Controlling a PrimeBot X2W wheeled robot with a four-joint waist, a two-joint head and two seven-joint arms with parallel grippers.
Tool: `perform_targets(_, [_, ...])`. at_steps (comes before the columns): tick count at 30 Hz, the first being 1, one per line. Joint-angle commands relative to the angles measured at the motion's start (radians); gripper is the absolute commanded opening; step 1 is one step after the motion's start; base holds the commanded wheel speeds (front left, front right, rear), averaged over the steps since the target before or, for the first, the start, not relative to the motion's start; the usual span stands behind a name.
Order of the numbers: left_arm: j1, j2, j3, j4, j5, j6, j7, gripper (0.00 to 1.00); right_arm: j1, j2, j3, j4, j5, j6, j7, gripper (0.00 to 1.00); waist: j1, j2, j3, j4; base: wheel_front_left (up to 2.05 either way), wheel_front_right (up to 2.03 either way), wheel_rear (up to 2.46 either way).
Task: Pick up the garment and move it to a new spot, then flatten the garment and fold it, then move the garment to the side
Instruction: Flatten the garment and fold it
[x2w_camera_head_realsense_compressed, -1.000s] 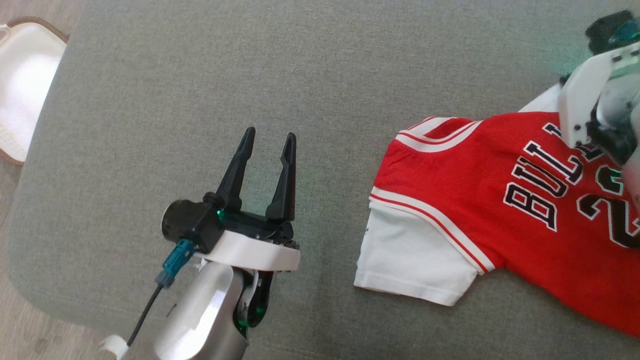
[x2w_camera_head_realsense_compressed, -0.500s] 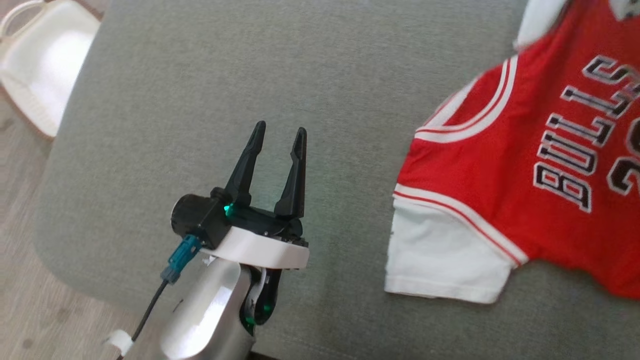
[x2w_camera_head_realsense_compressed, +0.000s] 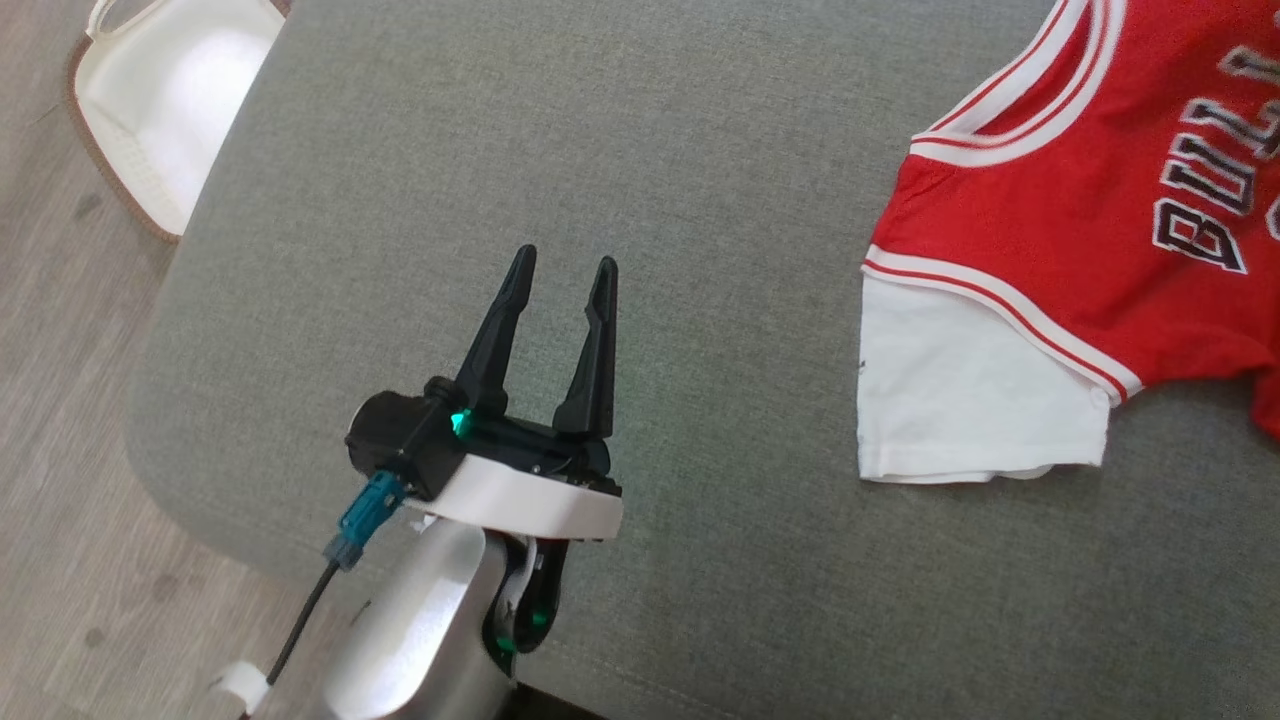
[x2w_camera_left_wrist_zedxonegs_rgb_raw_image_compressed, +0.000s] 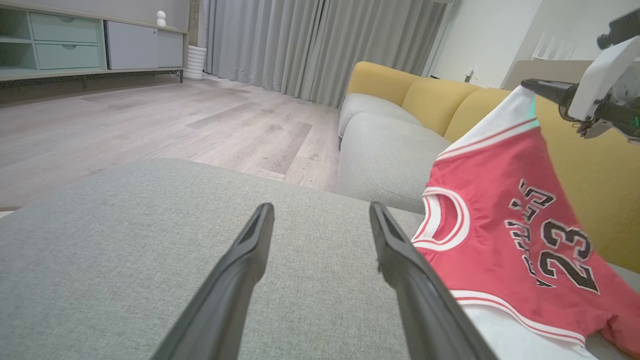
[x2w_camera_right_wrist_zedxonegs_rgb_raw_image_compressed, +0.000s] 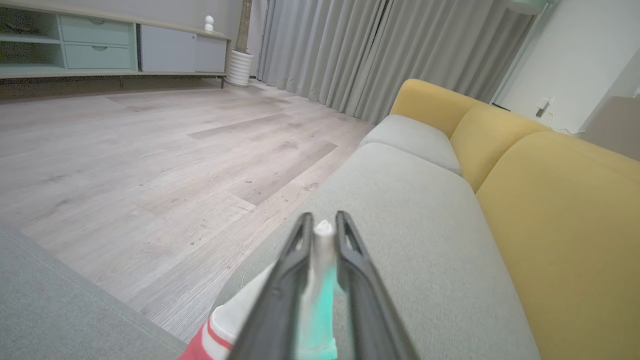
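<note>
The grey cushion (x2w_camera_head_realsense_compressed: 700, 150) takes up most of my head view, with a white basket (x2w_camera_head_realsense_compressed: 150, 130) on the floor off its far left corner. The garment (x2w_camera_head_realsense_compressed: 1050, 200), a red jersey with white sleeves, sits at the cushion's right side, well apart from my left gripper (x2w_camera_head_realsense_compressed: 565, 258) and to the right of its jaws. That gripper hovers over bare cushion with its jaws wide and nothing between them. In the left wrist view the jersey hangs taut from a raised white corner down to the cushion, so its long axis runs slanting from that hold to the lower sleeve (x2w_camera_head_realsense_compressed: 960, 390), which lies flat on the fabric. My right gripper (x2w_camera_right_wrist_zedxonegs_rgb_raw_image_compressed: 324, 216) is narrow, pinched on that white corner. I judge the carry to a new spot is underway, and the right arm owns it.
</note>
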Motion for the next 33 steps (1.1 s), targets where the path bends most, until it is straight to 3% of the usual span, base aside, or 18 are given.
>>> perform_targets(1, [-0.011, 0.009, 0.029, -0.034, -0.001, 0.008, -0.005, 1.0, 0.0, 0.043, -0.007, -0.025, -0.019, -0.001, -0.006, 1.0, 0.0, 0.0, -0.002, -0.007, 0.0, 0.0, 0.0])
perform_targets(10, [-0.014, 0.009, 0.073, -0.037, 0.036, 0.007, -0.005, 1.0, 0.071, 0.101, -0.025, 0.027, 0.001, -0.001, -0.071, 1.0, 0.0, 0.0, -0.037, -0.101, 0.0, 0.0, 0.0])
perform_targets(17, [-0.002, 0.009, 0.123, -0.029, 0.083, -0.005, -0.005, 1.0, 0.192, 0.129, 0.02, 0.011, 0.133, -0.001, -0.159, 1.0, 0.0, 0.0, -0.101, -0.229, 0.0, 0.0, 0.0])
perform_targets(26, [0.041, 0.009, 0.198, -0.023, 0.119, -0.021, -0.005, 1.0, 0.481, 0.134, 0.055, -0.274, 0.334, -0.001, -0.175, 1.0, 0.0, 0.0, -0.185, -0.386, 0.0, 0.0, 0.0])
perform_targets(33, [0.063, 0.009, 0.226, -0.015, 0.132, -0.027, -0.005, 1.0, 0.781, 0.148, -0.045, -0.554, 0.362, -0.001, -0.175, 1.0, 0.0, 0.0, -0.213, -0.458, 0.0, 0.0, 0.0])
